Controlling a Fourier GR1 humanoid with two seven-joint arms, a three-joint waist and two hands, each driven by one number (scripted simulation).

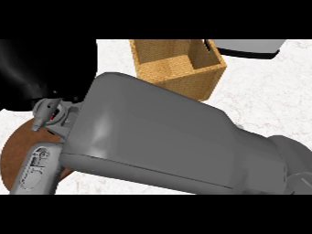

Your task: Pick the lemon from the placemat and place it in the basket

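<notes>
A large grey forearm (165, 137) fills the middle of the head view, running from the lower right up to the left. It ends at a blurred black mass (30, 77) in the upper left, where no separate hand shape shows. A thinner grey arm (36, 167) with wrist parts (50, 112) rises at the lower left into the same black mass. The wooden basket (209, 75) stands at the top centre, partly behind the forearm. A round brown placemat (13, 153) lies at the lower left, mostly covered. No lemon is visible.
A grey and black object (249, 47) sits at the top right behind the basket. White marbled counter (280, 100) shows to the right of the basket and along the lower edge.
</notes>
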